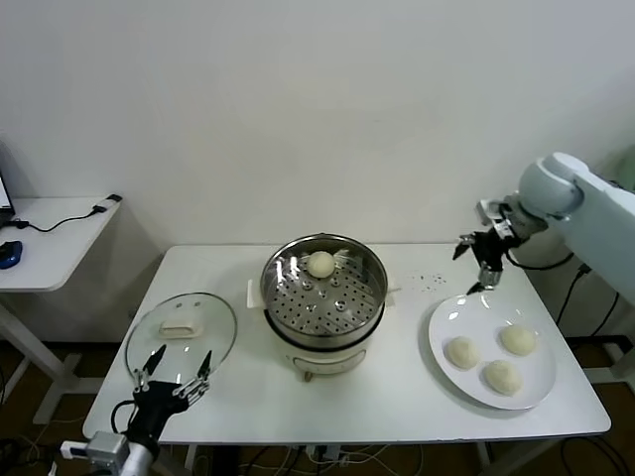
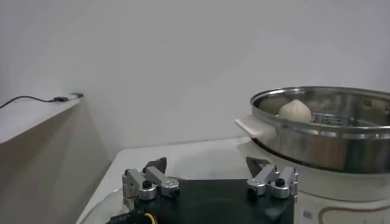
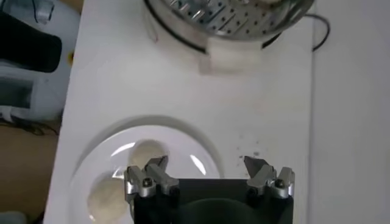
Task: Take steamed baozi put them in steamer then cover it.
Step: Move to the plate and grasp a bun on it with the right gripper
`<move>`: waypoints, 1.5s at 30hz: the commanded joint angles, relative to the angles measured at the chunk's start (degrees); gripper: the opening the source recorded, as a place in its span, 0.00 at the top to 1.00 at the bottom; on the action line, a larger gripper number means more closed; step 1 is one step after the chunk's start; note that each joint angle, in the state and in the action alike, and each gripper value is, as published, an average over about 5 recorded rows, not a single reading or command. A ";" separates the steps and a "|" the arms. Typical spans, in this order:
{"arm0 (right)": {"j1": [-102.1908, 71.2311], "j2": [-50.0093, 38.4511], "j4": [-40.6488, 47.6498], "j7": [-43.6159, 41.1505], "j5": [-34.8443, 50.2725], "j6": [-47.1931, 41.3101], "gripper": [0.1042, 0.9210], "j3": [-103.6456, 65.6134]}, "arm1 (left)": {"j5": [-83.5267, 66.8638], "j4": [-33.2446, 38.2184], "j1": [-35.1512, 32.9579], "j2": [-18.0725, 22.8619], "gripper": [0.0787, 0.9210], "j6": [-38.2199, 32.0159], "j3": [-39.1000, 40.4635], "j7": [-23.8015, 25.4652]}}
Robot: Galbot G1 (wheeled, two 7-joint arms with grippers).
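Head view: 1 baozi is seen in the steamer, and 3 more lie on the white plate. The right gripper, jaws apart and empty, is held above the plate's far edge, so the buns lie below and nearer the robot. The left gripper, also open, is parked by the glass lid.

Shiny metal steamer, glossy white plate.

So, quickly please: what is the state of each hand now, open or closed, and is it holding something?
Left hand: open, holding nothing, over the near edge of the glass lid.
Right hand: open, holding nothing, above the plate of baozi.
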State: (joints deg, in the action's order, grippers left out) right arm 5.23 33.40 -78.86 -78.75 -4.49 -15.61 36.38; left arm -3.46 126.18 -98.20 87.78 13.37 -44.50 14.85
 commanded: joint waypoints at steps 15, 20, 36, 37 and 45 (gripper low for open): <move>-23.93 2.15 2.52 4.89 -10.20 2.21 0.12 -13.09 | 0.76 -0.85 -0.65 0.62 0.12 0.14 -0.60 0.10; -24.91 3.77 4.16 6.36 -10.90 3.10 0.12 -13.72 | 0.99 -1.07 -0.52 0.79 0.12 0.13 -0.48 0.17; -24.98 6.86 7.76 8.19 -13.53 4.79 0.12 -14.19 | 1.08 -1.06 -0.85 0.86 0.12 0.04 -0.59 0.38; -25.08 6.98 7.82 8.21 -13.71 4.86 0.12 -14.31 | 1.15 -1.07 -0.89 0.87 0.12 0.02 -0.57 0.38; -25.44 7.53 8.23 8.67 -14.38 5.06 0.12 -14.60 | 1.18 -1.14 -1.11 0.89 0.12 -0.13 -0.71 0.34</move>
State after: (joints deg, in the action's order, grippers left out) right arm -19.65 40.43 -71.14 -70.52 -18.30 -10.79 21.97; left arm -2.35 125.06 -99.25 88.65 13.25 -45.22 15.20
